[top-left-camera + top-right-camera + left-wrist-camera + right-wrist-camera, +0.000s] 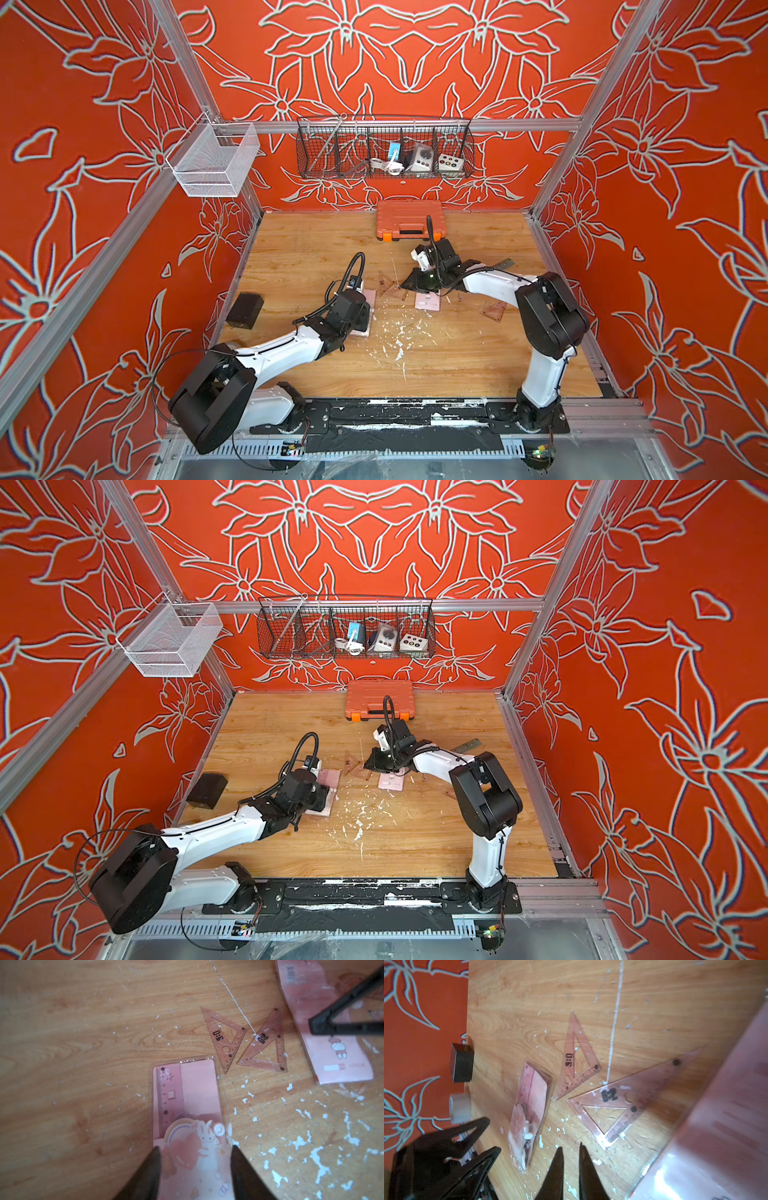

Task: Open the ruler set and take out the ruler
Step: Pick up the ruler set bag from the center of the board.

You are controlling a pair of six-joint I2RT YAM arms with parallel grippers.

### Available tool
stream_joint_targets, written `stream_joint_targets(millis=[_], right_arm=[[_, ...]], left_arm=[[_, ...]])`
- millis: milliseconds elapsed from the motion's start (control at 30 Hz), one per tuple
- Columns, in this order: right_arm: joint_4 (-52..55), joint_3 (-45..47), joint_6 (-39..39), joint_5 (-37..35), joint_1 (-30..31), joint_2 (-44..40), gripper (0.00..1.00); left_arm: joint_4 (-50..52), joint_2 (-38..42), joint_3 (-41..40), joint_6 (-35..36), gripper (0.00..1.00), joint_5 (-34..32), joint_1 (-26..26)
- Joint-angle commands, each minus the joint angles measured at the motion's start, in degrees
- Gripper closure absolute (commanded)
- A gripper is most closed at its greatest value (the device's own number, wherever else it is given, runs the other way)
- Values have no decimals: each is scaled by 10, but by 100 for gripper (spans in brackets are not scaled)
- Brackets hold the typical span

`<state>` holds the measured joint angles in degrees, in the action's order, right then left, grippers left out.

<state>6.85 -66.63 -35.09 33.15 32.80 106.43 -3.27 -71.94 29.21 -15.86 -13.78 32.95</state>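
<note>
At centre-left, we see the left gripper [195,1152] with its black tapered fingers spread wide. One stands on each side of the glossy pink plastic ruler-set pouch [187,1105], not closed on it. The pouch lies flat on the scuffed, white-flecked wooden table [83,1043], its long axis roughly near to far. The translucent pink straight ruler [169,1095] sits inside, parallel, along one long edge. Just right lie a slim clear pinkish triangular set square [226,1043] and a broader set square [268,1049]. Further right, the right gripper [571,1146] has its jaws barely parted and empty, near a second pink pouch [332,1047].
</note>
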Motion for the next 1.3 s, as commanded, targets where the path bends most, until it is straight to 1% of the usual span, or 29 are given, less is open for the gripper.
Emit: stream_joint_targets(millis=[0,67,100,133,200,233,267,333,433,533,600,700,767,833,1000,1033,1100,1267], right_arm=[[44,-1,53,-16,39,-19,73],[107,-26,86,-88,80,-19,60],[119,-32,91,-112,97,-19,56],[123,-38,90,-131,114,-15,52],[138,-60,74,-162,136,3,46],[153,-79,69,-175,144,18,38],[171,-101,66,-188,154,35,34],[200,-142,64,-203,171,67,33],[208,-175,54,-196,187,102,31],[235,-213,47,-212,201,133,31],[244,-230,46,-218,206,147,34],[242,-237,43,-219,209,157,44],[248,-239,47,-224,209,157,63],[243,-231,50,-230,209,146,77],[235,-216,57,-225,209,114,98],[230,-210,57,-222,209,104,100],[226,-201,53,-217,208,89,100],[194,-165,41,-181,197,44,100]], left_arm=[[52,-7,14,-40,34,59,-43],[85,-21,28,-57,29,73,-68],[95,-25,31,-61,28,73,-75],[103,-28,34,-67,29,70,-80],[102,-28,28,-77,31,72,-90],[97,-28,23,-85,31,81,-99],[90,-28,18,-92,30,95,-110],[86,-25,12,-98,29,105,-120],[79,-14,1,-94,27,101,-121],[75,-5,-5,-92,27,100,-121],[71,-2,-6,-92,26,104,-122],[66,-3,-7,-92,25,107,-121],[68,-4,-4,-92,25,106,-121],[71,0,-3,-91,25,110,-121],[63,7,-7,-92,25,120,-121],[61,6,-5,-86,24,131,-121],[62,6,2,-71,21,159,-121],[88,20,13,-71,15,185,-120]])
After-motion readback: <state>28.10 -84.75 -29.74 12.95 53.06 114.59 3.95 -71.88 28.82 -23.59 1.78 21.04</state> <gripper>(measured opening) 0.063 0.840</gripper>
